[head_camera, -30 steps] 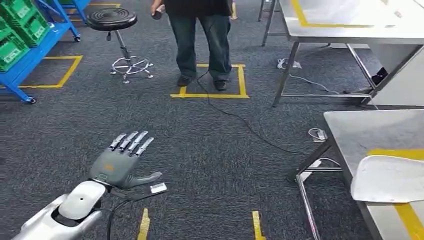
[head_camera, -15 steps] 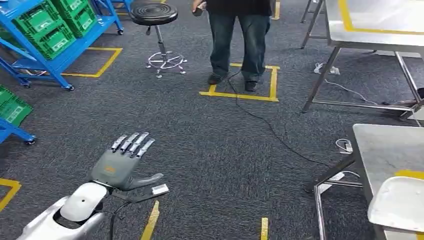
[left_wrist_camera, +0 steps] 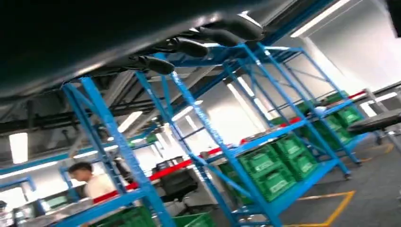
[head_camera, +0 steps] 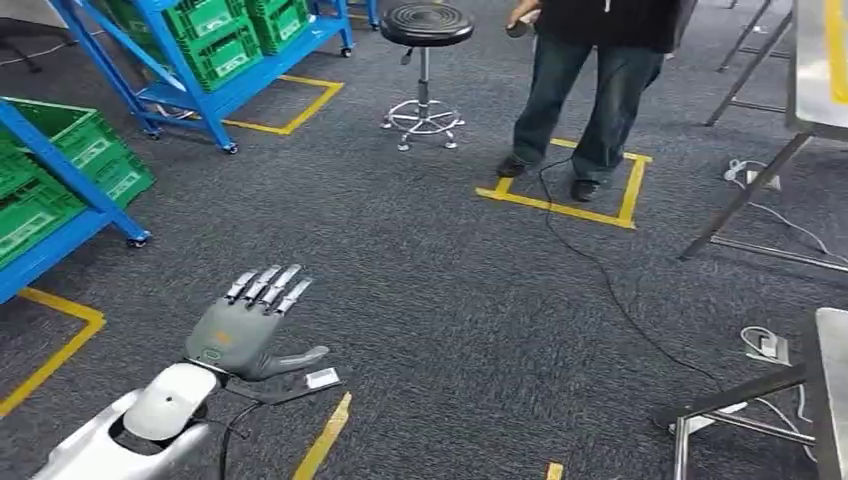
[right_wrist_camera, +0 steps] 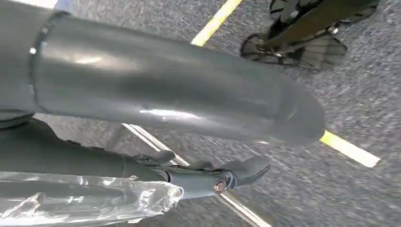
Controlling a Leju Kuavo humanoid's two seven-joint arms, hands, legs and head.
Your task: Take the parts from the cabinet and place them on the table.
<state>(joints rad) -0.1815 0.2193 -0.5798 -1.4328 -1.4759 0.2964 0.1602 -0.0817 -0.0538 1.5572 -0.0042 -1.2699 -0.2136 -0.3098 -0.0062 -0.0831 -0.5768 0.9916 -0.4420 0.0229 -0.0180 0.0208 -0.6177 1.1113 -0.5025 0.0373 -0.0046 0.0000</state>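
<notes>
Person cut off above the waist by the frame edge; table cropped at right; right-wrist floor blurred.

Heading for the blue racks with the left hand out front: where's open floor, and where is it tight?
Open carpet runs ahead of the left hand, between the blue rack and the black cable. Tight around the stool and the person, and by the table legs at right.
</notes>
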